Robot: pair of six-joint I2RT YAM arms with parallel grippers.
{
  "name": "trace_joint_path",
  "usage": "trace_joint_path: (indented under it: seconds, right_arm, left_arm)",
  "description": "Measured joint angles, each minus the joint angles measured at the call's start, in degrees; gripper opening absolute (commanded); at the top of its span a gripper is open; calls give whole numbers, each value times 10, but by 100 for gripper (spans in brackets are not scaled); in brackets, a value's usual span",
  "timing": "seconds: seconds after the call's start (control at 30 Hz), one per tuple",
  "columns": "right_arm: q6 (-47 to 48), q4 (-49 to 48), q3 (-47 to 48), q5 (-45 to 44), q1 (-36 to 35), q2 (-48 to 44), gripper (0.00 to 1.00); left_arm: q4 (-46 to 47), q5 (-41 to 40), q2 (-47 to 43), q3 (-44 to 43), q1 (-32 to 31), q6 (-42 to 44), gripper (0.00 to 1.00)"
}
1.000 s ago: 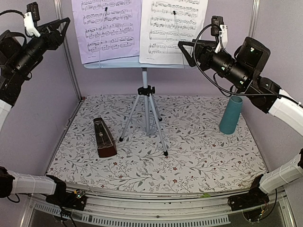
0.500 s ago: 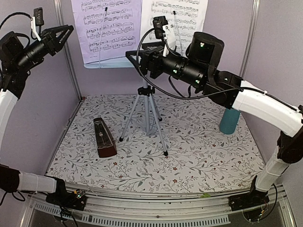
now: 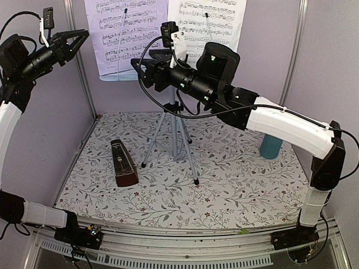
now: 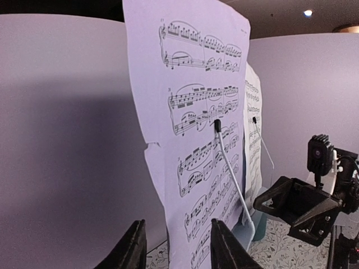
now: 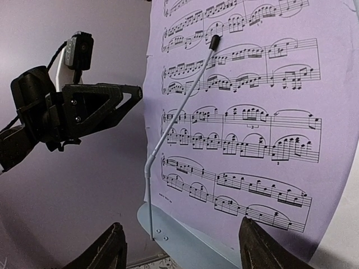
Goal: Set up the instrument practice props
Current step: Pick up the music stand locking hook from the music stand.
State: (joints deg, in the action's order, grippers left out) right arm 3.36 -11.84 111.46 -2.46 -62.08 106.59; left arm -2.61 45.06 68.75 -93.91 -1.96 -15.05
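While reaching up beside the left wall (image 3: 33,140), holds the left gripper (image 3: 77,40) level with the upper half of the lilac page (image 3: 126,33), tip just beside that page's left edge. Shows both its fingers (image 4: 134,246) apart in the left wrist view, with the page's lower left edge lined up in the gap between them; cannot tell whether either finger touches the paper.

Stretches the right arm across from the right side, high over the floral table cover (image 3: 235,185). Holds the right gripper (image 3: 140,72) in front of the stand's pale-blue tray (image 3: 115,77), near the lower right corner of the lilac page. Spreads those fingers (image 5: 106,249) wide, clamped on nothing, facing the printed staves and the thin wire page holder (image 5: 179,106) lying over them.

Shows the music stand (image 3: 174,109) upright at the back middle of the cover, silver tripod legs (image 3: 188,152) splayed. Carries two sheets side by side on the tray: the lilac page on the left, the white page (image 3: 221,22) on the right, its lower part hidden behind the right arm.

Shows the metronome (image 3: 123,163) standing on the cover, left of the tripod and apart from its legs. Shows the teal cup (image 3: 270,147) near the right wall (image 3: 336,67), mostly hidden behind the right arm.
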Motion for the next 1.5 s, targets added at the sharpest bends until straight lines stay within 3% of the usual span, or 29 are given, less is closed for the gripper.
trace_joint_path:
  seconds: [0.37, 0.63, 0.93, 1.2, 1.33, 1.5]
  right_arm:
    - [8, -49, 122, 27, -4, 124, 64]
    - [21, -53, 127, 30, -18, 137, 63]
    - [23, -49, 82, 28, -24, 117, 62]
    - [1, -41, -42, 19, -24, 25, 63]
    - [5, -41, -49, 7, -24, 11, 64]
    - [19, -31, -42, 4, -24, 10, 64]
  left_arm:
    - [-32, -2, 26, -45, 0, 13, 40]
    - [-66, -19, -14, -12, 0, 27, 40]
    - [-80, -35, -54, 1, -11, 35, 35]
    - [-119, -75, -63, 14, -94, 59, 35]
    - [-129, -128, -78, 31, -137, 74, 37]
    - [-127, -233, -93, 48, -145, 88, 40]
